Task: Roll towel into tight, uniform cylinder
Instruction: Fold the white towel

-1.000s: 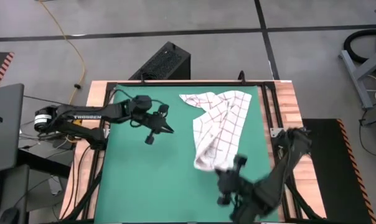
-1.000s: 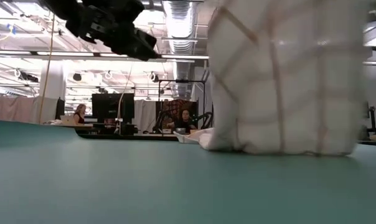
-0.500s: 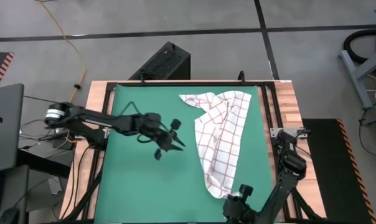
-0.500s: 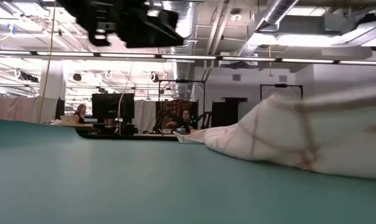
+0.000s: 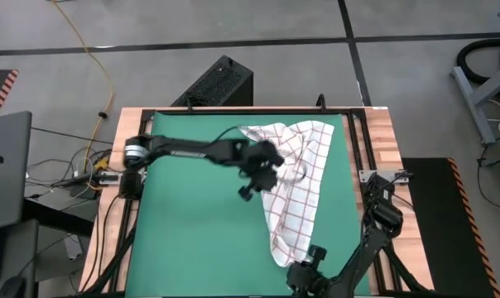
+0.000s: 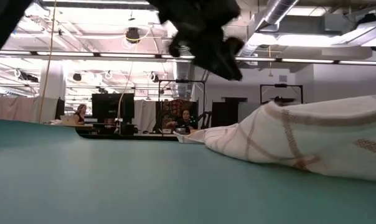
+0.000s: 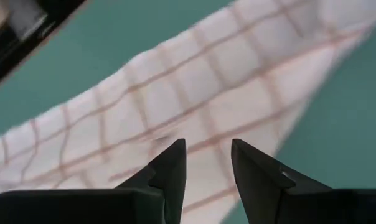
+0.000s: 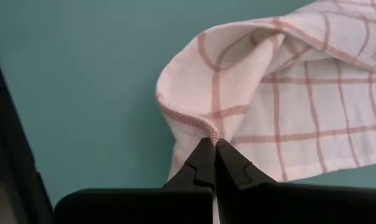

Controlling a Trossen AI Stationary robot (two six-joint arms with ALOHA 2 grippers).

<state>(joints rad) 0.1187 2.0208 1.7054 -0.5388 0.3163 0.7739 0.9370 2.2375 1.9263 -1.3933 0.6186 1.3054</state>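
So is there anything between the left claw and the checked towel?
Nothing: in the left wrist view the open left gripper hangs over the towel with only air between; the high view agrees.

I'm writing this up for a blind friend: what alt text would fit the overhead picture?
A red-checked white towel lies crumpled in a long strip on a green mat. The left gripper reaches over its middle, while the right gripper sits at its near end.

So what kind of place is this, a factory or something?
More likely a robotics lab or workshop, I'd guess. Two robot arms work at a green mat with a checked towel, people sit at monitors behind, and ducts run across a bare ceiling.
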